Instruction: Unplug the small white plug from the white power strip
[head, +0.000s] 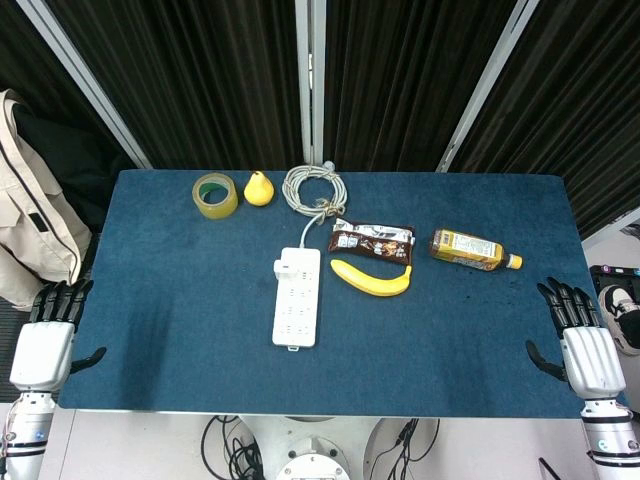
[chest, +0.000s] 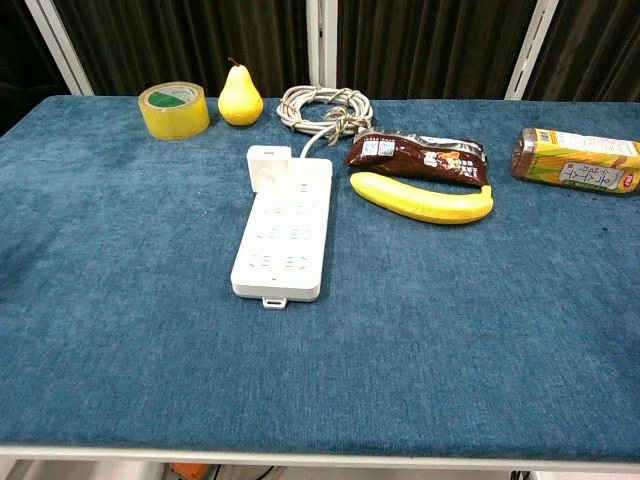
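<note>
- Only the head view catches the hands. The left hand (head: 45, 345) sits off the table's left edge, fingers apart, holding nothing. The chest view shows neither hand.
- Also head-view only: a beige jacket (head: 35, 215) hanging off to the left, and cables on the floor under the near edge.
- The table (head: 150, 300) is covered in blue carpet-like cloth, with dark pleated curtains and pale metal posts behind it.
- Back left there's a roll of yellow tape (head: 215, 195) with a yellow pear (head: 259, 188) just beside it, standing upright in the chest view.
- Around the middle lies the white power strip (head: 297, 298), running front to back. The small white plug (chest: 270, 167) is seated in its far left corner; the chest view shows it sticking up clearly, from the head view it's just a white block.
- The strip's coiled cord (head: 314, 189) is bundled right behind it.
- Right of the strip: a dark brown snack wrapper (head: 371, 241) with a banana (head: 372, 280) just in front of it.
- Further right, a bottle with a yellow label (head: 473, 250) lies on its side; the chest view cuts it off at the frame edge.
- The right hand (head: 580, 345) is over the right edge, fingers spread, nothing in it.
</note>
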